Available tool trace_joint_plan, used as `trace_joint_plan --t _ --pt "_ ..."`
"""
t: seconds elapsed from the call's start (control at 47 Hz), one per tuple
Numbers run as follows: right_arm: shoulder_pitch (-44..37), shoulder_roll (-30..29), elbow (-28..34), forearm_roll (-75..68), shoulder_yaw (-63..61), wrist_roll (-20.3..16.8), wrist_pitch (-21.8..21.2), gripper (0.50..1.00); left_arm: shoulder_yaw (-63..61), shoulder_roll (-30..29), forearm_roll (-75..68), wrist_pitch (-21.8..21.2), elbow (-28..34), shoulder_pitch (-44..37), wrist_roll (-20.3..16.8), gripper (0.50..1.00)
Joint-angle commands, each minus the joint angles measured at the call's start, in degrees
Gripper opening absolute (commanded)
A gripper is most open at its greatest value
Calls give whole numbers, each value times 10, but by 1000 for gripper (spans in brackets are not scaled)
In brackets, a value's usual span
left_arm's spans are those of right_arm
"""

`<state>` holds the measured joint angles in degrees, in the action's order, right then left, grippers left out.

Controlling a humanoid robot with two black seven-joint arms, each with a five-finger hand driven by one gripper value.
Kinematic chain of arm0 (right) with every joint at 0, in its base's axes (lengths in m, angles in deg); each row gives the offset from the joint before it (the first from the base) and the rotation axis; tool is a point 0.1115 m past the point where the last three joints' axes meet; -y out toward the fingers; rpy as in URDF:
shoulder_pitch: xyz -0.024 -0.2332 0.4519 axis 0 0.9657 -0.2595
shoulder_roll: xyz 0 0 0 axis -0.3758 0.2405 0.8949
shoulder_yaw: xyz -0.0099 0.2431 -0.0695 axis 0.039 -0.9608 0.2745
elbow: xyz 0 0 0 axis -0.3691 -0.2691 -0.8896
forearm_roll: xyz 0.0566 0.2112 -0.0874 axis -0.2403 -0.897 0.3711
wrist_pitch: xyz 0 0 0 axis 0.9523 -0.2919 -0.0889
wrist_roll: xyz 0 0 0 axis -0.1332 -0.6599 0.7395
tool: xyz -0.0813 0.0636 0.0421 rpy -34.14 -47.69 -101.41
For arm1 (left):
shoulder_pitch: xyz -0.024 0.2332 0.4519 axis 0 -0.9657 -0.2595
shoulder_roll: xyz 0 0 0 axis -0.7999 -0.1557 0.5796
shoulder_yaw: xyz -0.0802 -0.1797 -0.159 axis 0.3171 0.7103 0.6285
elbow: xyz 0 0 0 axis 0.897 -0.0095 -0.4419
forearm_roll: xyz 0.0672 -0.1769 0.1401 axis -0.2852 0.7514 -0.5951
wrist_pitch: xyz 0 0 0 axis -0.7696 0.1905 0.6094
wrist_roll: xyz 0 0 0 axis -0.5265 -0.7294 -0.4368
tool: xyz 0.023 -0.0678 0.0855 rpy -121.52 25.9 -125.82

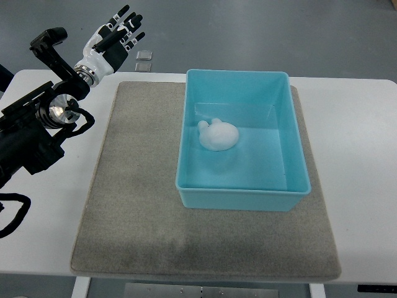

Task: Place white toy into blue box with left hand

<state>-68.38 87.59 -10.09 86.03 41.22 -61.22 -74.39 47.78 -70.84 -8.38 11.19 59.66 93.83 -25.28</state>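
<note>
A white toy (218,135) with small ears lies on the floor of the blue box (236,198), toward its left side. The box stands on the right half of a grey mat (136,186). My left hand (118,34) is raised at the far left corner of the table, well away from the box. Its fingers are spread and hold nothing. The left arm (37,127) comes in from the left edge. The right arm does not show.
The mat lies on a white table (353,149). Two small square tiles (144,59) lie on the floor beyond the table's far edge. Black cables (12,214) loop at the left edge by the arm.
</note>
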Motion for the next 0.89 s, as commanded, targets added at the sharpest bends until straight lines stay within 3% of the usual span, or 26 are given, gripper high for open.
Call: trace_joint_plan --t 0.0,0.447,0.596,0.872 --pt "0 0 0 0 0 0 0 936 0 0 1 0 0 -1 0 994" --pt "0 0 1 0 -1 1 -10 936 -2 0 -5 -3 -1 -17 -1 992" --pt "3 0 57 5 1 0 -22 936 -2 3 -5 -4 0 -17 -1 992" --pt "4 0 47 0 1 0 -16 936 -1 6 -5 -6 0 -15 -1 992"
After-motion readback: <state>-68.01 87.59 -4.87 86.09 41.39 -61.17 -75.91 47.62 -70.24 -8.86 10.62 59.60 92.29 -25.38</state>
